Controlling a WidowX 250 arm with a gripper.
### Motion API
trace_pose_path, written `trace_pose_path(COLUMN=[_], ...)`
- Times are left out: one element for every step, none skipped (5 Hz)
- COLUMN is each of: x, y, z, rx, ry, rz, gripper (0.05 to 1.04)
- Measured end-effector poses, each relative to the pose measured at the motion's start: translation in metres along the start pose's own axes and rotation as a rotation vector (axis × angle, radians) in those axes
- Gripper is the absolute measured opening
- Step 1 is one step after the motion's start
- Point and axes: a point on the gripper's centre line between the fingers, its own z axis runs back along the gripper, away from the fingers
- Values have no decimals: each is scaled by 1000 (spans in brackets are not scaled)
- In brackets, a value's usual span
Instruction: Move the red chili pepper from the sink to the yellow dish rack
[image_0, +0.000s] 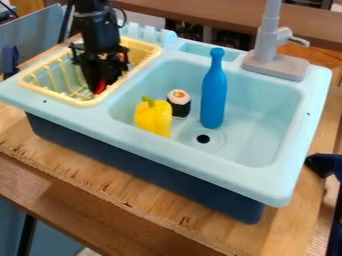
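One black gripper (98, 80) points downward in the yellow rack (85, 103), red object (101, 86) at its tip; whether gripped, cannot tell. Beyond the rack, the basin (257, 122) holds yellow pepper (153, 118), sushi roll (179, 106) and, farthest from the rack, upright blue bottle (213, 95).

Robot's single black arm (92, 20) is hanging down from the top edge in the upper L of the frame, approx. vertical. Its gripper (98, 91) is pointing down, w/ its tip sitting lowest, a bit R of the arm's upper part. The gripper's wider black body (100, 56) is sticking out to both sides abt. midway betw. the top edge and the tip (rather bulky vs. the narrower bit above). A thin dark cable (124, 17) is curving along the arm's R side, nr. the top.
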Motion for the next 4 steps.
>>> trace_pose_path(x=[0,-6,-10,-18], y=[-3,-1,-3,-9], z=[-4,-4,18,46], rx=[-15,-39,-33,-25], ry=[6,27,-25,-86], rz=[-3,1,-4,-11], gripper=[477,778,989,999])
